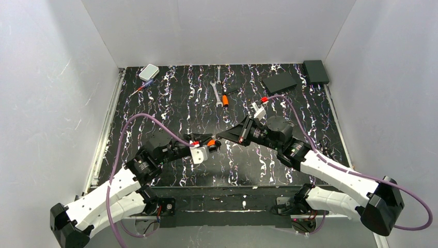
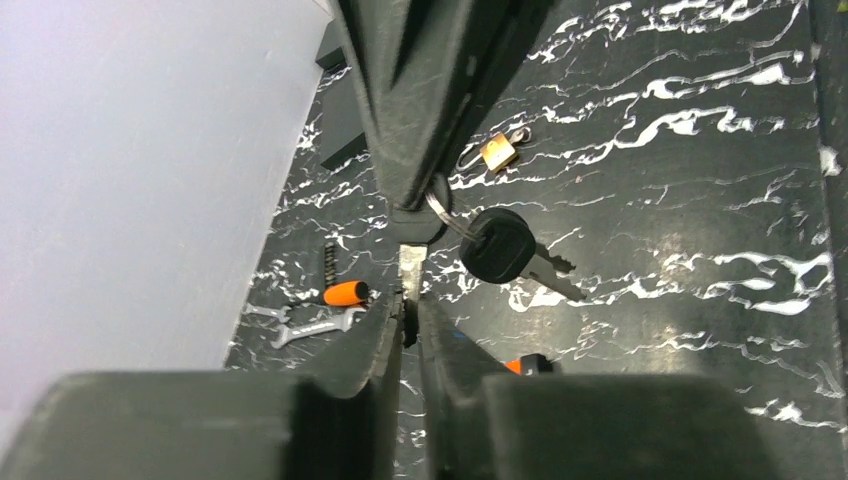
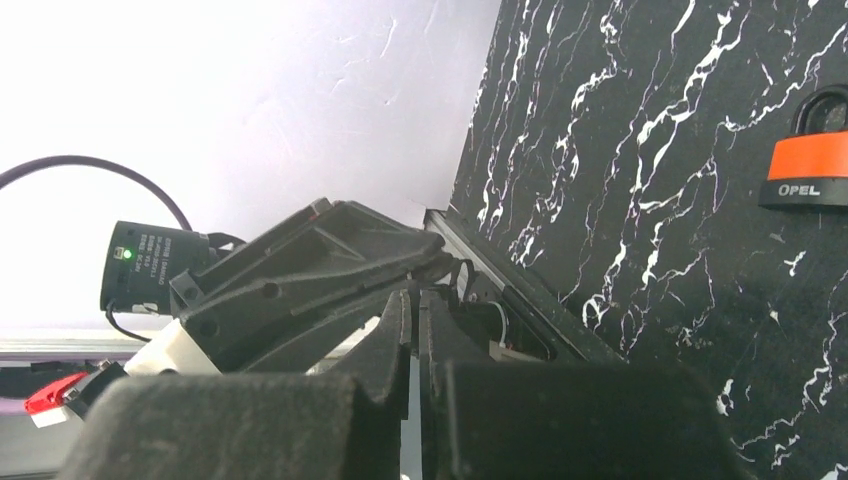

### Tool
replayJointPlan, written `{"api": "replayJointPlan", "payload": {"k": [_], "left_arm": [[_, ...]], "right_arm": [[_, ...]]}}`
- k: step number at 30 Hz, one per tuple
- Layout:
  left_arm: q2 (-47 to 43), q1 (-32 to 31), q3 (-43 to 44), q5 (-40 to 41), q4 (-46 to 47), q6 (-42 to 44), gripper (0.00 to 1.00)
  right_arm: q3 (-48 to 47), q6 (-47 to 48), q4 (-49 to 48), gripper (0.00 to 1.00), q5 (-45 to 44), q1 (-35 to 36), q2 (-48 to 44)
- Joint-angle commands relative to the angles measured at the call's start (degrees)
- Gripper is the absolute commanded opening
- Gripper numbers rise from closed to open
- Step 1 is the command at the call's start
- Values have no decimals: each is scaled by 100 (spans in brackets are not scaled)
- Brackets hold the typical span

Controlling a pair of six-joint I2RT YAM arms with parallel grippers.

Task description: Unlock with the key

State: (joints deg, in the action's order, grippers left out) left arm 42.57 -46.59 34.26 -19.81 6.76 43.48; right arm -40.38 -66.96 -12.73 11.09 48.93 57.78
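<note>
1. From overhead, both arms reach in over the black marbled table (image 1: pixel 170 103). The left gripper (image 1: pixel 214 144) and the right gripper (image 1: pixel 223 137) meet tip to tip near its middle. The key is too small to make out here. Silver wrenches (image 1: pixel 217 89) lie toward the back, and I can read no writing from up here.

2. In the left wrist view, the right gripper (image 2: pixel 415 205) comes down from the top, clenched on the bunch. The key (image 2: pixel 497 245), dark-headed, dangles off the ring (image 2: pixel 440 212) just beside its tip, in the air above the table. A silvery blade (image 2: pixel 411 262) points down into the left gripper (image 2: pixel 410 305). Its fingers (image 2: pixel 385 330) stand close on either side of the blade, but I can't tell whether they pinch it. A small brass padlock (image 2: pixel 499 152) sits on the table beyond.

3. In the right wrist view, the right gripper (image 3: pixel 413 300) has its fingers pressed together, facing the left gripper (image 3: pixel 435 265). At the right edge lies an orange padlock (image 3: pixel 812 158), whose dark band seems to read "OPEL".
</note>
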Motion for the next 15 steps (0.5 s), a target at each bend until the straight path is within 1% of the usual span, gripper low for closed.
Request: {"api": "replayJointPlan", "payload": {"k": [1, 5, 7, 8, 10, 11, 12, 13, 15], "left_arm": [[14, -84, 132, -85, -80, 18, 0], [33, -136, 204, -75, -324, 125, 0], [161, -141, 341, 3, -500, 20, 0], [252, -147, 432, 4, -621, -58, 0], [467, -144, 623, -23, -957, -168, 0], [582, -142, 702, -33, -1108, -201, 0], [678, -140, 768, -58, -1210, -249, 0], [790, -144, 821, -107, -1306, -295, 0], [943, -142, 905, -210, -1437, -426, 0]], "right_arm": [[52, -33, -440, 1, 7, 88, 27], [104, 43, -429, 1, -4, 99, 11], [36, 284, -245, 2, -71, 100, -23], [-58, 485, -38, 8, -149, 100, -45], [-319, 1020, 524, 31, -373, 100, -120], [-467, 1287, 870, 44, -542, 99, -179], [-584, 1529, 1173, 52, -714, 95, -236], [-701, 1771, 1520, 58, -895, 99, -316], [-849, 2103, 2023, 62, -1069, 99, -464]]}}
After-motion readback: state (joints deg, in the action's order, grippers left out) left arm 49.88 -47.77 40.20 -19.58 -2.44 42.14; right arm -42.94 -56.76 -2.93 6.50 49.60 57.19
